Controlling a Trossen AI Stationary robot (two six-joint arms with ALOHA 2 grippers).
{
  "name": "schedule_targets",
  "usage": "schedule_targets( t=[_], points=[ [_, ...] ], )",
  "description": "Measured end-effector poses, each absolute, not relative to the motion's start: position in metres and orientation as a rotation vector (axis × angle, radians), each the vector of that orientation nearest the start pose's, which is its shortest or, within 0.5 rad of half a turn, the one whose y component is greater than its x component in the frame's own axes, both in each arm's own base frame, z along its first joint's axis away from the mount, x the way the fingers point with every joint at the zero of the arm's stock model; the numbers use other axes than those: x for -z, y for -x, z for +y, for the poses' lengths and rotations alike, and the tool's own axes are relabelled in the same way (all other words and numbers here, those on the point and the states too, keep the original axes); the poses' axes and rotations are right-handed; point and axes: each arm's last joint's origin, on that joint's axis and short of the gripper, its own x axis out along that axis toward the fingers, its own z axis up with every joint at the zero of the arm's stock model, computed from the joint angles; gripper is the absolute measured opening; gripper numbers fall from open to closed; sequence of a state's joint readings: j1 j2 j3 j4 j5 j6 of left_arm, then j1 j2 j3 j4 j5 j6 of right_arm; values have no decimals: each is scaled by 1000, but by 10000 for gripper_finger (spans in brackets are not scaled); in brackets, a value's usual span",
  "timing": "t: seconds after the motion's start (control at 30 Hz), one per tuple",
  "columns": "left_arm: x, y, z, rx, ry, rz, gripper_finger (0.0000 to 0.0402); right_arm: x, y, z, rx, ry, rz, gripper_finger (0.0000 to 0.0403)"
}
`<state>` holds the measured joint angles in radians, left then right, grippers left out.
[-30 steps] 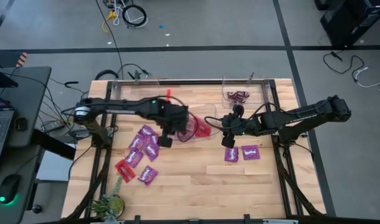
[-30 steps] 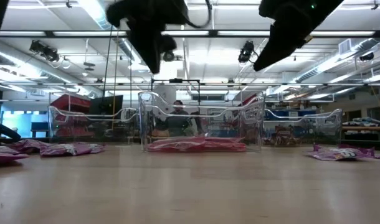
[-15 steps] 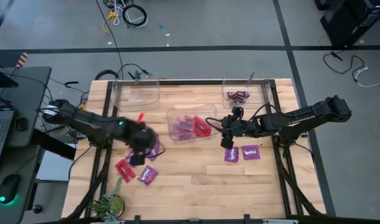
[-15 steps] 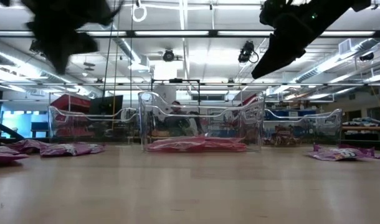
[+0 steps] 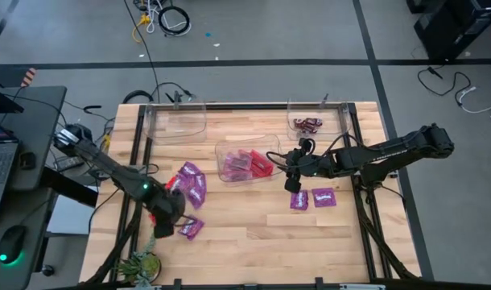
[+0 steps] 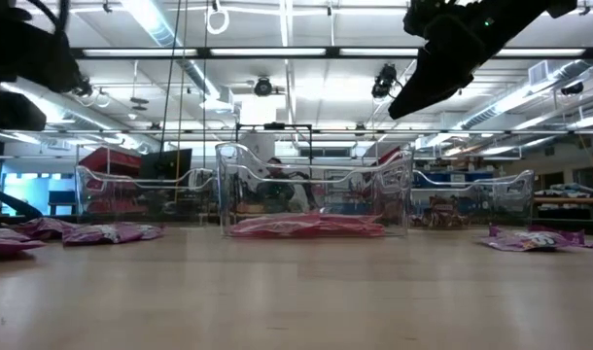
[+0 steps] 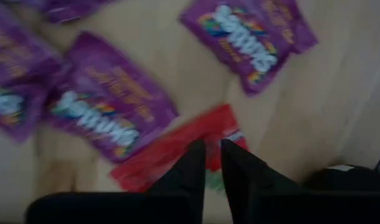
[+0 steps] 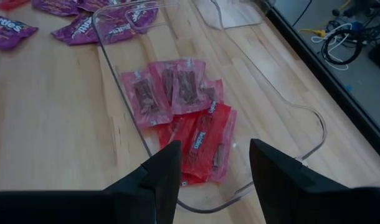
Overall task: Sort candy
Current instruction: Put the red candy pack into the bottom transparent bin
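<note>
Surface: pale slatted wooden table, seen from above, listed from near edge to far edge.

1. Small green potted plant, near-left corner. Not part of the sort.
2. Left gripper, low over the near-left part of the table. Fingers only a narrow slit apart, nothing between them. A flat red shiny wrapped packet lies loose right under the fingertips.
3. Purple shiny wrapped packets, unsorted: one just beside the left gripper, about four more a little farther in on the left side, and a pair near the right edge.
4. Long clear plastic bin, centre of the table, holding a heap of red and pinkish-red packets.
5. Right gripper, hanging over the right end of the centre bin. Fingers well apart, empty.
6. Small clear plastic bin, far edge towards the right corner, holding a few dark maroon packets.
7. Second clear plastic bin, far edge towards the left corner. No packets seen in it.

Progress, as judged: roughly midway. Most reds and the maroons are binned. Every purple packet and at least one red are yet to go, and the far-left bin would suit the purples.

Obstructions: the red packet lies just beside the purple ones and could drag one along. The right arm over the centre bin may crowd a drop there.
</note>
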<state>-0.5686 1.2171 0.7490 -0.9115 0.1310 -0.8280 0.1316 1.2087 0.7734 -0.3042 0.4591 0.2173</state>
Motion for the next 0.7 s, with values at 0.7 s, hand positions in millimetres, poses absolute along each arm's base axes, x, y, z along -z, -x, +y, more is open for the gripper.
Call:
schedule_targets(
  t=[0.7],
  points=[
    [-136, -165, -145, -2, 90, 1714, 192, -239, -243, 19, 385, 11, 668, 174]
  ],
)
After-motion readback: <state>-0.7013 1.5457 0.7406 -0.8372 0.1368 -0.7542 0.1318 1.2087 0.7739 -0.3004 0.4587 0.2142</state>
